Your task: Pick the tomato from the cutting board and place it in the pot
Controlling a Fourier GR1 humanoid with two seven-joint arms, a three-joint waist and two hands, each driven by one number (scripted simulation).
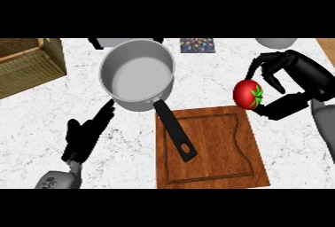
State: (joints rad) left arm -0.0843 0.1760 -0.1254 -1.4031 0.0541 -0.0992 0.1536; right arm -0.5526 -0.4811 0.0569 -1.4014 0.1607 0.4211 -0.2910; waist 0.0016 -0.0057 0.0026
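Tomato [248,94]: red, green stalk end turned right; pinched in right hand, off the cutting board, just past its upper right corner, well right of pot.
Right hand [301,71]: in from right edge; fingers curled over tomato from above, thumb under it.
Left hand [85,135]: lower left, open, fingers straight, nothing held; fingertips pointing at pot's near wall, close to it.
Pot [134,104]: steel, upright on bench, grey interior in full view; black handle [177,133] lying across board's upper left corner.
Cutting board [216,150]: brown wood, flat on bench, below and right of pot.
Bench [52,111]: white marbled; woven basket [29,64] at upper left.
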